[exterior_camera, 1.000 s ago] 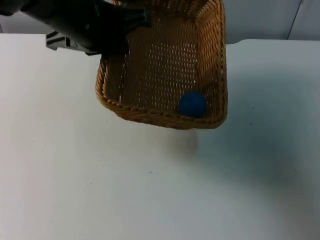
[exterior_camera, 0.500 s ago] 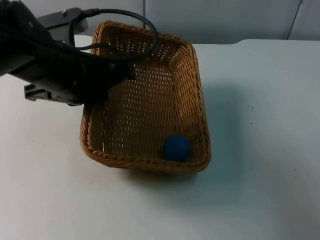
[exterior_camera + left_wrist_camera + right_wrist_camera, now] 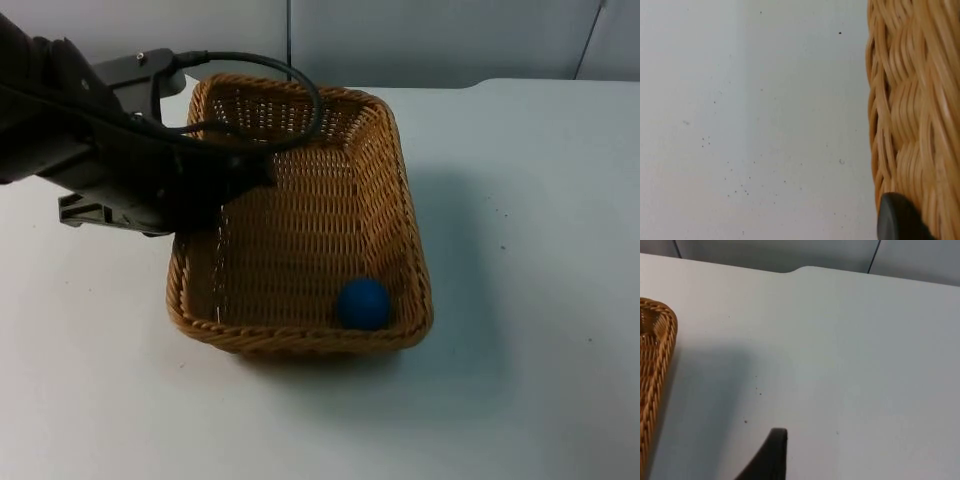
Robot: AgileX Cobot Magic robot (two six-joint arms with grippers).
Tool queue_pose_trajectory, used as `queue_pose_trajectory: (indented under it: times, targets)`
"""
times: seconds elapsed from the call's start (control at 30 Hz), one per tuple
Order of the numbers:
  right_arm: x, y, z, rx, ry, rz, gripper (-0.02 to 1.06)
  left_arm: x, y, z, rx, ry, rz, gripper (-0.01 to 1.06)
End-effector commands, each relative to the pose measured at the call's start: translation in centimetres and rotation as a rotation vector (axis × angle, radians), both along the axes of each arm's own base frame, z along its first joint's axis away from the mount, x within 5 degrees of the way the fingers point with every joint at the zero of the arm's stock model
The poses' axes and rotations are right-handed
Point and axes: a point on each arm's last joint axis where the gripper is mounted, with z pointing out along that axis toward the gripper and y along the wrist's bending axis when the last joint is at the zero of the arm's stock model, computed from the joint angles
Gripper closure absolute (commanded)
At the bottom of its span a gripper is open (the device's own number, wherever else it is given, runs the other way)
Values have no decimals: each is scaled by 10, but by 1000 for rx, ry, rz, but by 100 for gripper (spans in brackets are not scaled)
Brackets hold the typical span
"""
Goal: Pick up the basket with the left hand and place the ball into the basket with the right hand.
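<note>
The woven wicker basket (image 3: 410,250) lies level in the middle of the table, low over it or resting on it; I cannot tell which. A blue ball (image 3: 362,303) sits inside it, in the near right corner. My left gripper (image 3: 202,200) is shut on the basket's left rim, under the black arm. In the left wrist view the wicker rim (image 3: 910,100) stands right against a black fingertip (image 3: 895,220). One black fingertip (image 3: 774,450) of my right gripper hangs over bare table to the right of the basket's corner (image 3: 657,355).
White table (image 3: 530,200) lies open to the right of the basket and in front of it. The grey partition wall (image 3: 450,40) closes the far edge.
The basket came down from a raised, tilted hold toward the near table and levelled out, carried by the left arm. The ball stayed in its corner.
</note>
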Motion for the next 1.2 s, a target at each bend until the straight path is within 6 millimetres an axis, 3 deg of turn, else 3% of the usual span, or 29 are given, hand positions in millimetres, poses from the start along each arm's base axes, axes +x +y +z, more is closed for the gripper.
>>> queue_pose_trajectory:
  times: [0.0,0.17,0.23,0.33,0.37,0.47,0.6,0.73,0.87,0.9,1.07,1.17]
  targets:
    - [-1,-2,2,-4,-16,-7,4,-1,-4,0,8,-19,-6,104]
    - [-1,-2,2,-4,-16,-7,4,-1,-3,-1,6,-19,2,94]
    - [-1,-2,2,-4,-16,-7,4,-1,-3,-3,7,-13,4,82]
    - [-1,-2,2,-4,-16,-7,4,-2,-4,-5,19,-1,-25,51]
    - [-1,-2,2,-4,-16,-7,4,-2,-4,-5,19,-1,-25,51]
    - [-1,-2,2,-4,-16,-7,4,-3,-4,-5,32,2,-50,2]
    - [-1,-2,2,-4,-16,-7,4,-5,-5,-6,48,16,-92,0]
    - [-2,-2,3,-3,-19,-7,4,-7,-6,11,68,-16,-164,0]
    - [-3,-2,4,-3,-22,-7,4,-9,-4,50,58,-118,-202,0]
    - [-3,-2,4,-3,-22,-7,4,-9,-4,50,58,-118,-202,0]
    - [-6,-2,6,5,-33,-9,4,-16,9,99,1,-119,-219,0]
    - [-7,-2,8,6,-40,-9,4,-21,15,116,16,-139,-248,0]
